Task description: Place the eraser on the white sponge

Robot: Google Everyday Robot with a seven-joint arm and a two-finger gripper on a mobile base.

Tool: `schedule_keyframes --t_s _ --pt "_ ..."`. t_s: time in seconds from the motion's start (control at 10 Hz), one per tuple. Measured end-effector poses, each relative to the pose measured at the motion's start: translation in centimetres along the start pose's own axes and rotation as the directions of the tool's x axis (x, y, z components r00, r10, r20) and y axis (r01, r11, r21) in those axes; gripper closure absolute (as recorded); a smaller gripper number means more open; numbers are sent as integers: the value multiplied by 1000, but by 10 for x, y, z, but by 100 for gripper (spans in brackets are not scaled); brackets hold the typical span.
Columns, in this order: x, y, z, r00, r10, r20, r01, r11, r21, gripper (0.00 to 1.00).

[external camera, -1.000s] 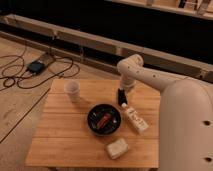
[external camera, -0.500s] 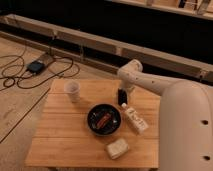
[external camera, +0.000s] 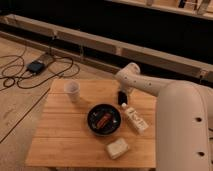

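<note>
You see a honey-brown wooden table (external camera: 60,145) carrying a white cup (external camera: 73,91), a black bowl (external camera: 104,120), a white carton (external camera: 136,118) with dark print, and the off-white sponge (external camera: 117,148). Your gripper (external camera: 121,94) reads dark, near the table's far edge, below a white arm (external camera: 145,82).

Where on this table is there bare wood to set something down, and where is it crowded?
Free: the front-left of the table, between the white cup, black bowl and white sponge, out to the edges. Crowded: the right side, where the gripper sits at the eraser, just behind the white carton and bowl.
</note>
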Motion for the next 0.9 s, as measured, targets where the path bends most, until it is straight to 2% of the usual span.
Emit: schedule_keyframes --t_s 0.2,0.4,0.6,0.9 --pt "-1 -1 4 996 -83 -12 82 996 -45 38" --pt "1 -4 7 988 -152 -23 149 985 -85 38" --pt "3 -10 10 985 -167 -33 164 982 -90 38" --pt "0 -14 19 989 -144 -33 141 987 -71 38"
